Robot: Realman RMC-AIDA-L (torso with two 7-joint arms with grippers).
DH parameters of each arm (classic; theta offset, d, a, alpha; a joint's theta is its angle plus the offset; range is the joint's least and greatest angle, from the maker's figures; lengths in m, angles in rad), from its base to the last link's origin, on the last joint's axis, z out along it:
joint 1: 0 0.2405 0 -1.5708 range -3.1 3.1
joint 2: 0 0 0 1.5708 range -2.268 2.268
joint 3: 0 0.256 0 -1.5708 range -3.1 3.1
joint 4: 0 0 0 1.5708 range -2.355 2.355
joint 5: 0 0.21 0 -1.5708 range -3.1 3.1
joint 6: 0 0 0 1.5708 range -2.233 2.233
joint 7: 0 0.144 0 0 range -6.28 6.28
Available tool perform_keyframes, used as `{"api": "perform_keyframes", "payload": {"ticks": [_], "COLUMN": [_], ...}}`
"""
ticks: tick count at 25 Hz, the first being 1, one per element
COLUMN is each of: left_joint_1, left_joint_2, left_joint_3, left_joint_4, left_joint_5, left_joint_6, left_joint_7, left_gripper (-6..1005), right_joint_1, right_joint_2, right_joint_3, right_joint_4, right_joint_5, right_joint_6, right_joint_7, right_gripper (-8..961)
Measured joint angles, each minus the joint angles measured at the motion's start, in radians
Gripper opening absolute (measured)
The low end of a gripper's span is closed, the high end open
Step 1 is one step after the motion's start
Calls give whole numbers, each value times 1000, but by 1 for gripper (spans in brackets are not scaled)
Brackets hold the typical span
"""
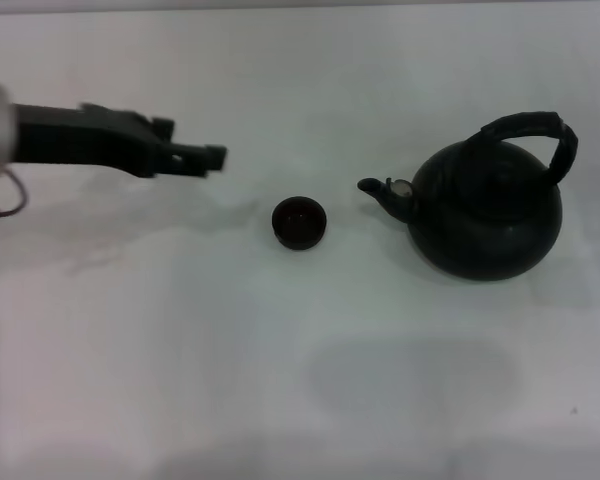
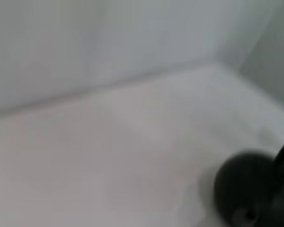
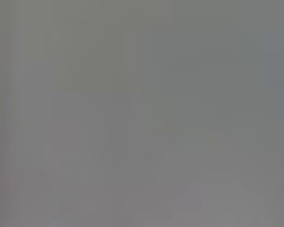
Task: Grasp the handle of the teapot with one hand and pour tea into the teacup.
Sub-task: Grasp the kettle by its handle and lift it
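Observation:
The black teapot (image 1: 485,215) stands upright at the right of the white table (image 1: 180,350) in the head view. Its spout (image 1: 380,190) points left toward the teacup. Its arched ribbed handle (image 1: 535,128) rises over its top, free of any gripper. The small dark teacup (image 1: 299,221) sits just left of the spout, apart from it. My left gripper (image 1: 205,155) hovers left of the cup and a little farther back, holding nothing. The left wrist view shows a blurred dark round shape (image 2: 244,189); I cannot tell what it is. My right gripper is out of view.
The white table runs to a pale back wall (image 2: 109,38). A faint shadow patch (image 1: 410,375) lies on the near part of the table. The right wrist view shows only flat grey.

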Motion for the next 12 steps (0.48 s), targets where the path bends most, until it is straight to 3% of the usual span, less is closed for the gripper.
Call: {"api": "perform_keyframes", "payload": {"ticks": [3, 7, 12], "left_joint_1": [82, 119, 119], "left_joint_2": [0, -1, 1], "left_joint_3": [-83, -161, -256], "left_joint_4": [-30, -120, -333], "left_joint_5": [-191, -350, -510], "left_joint_6": [-5, -44, -54], "left_joint_7": [189, 412, 671], "left_gripper": [878, 878, 877], "right_joint_1": [-33, -109, -289], "right_joint_2": [-1, 0, 5], "right_joint_3": [-72, -208, -419], "right_joint_4": [-61, -210, -632], "right_joint_5": [-1, -3, -142], "right_joint_6": [2, -37, -241], "right_joint_7": [53, 176, 512], "right_gripper": [779, 779, 778]}}
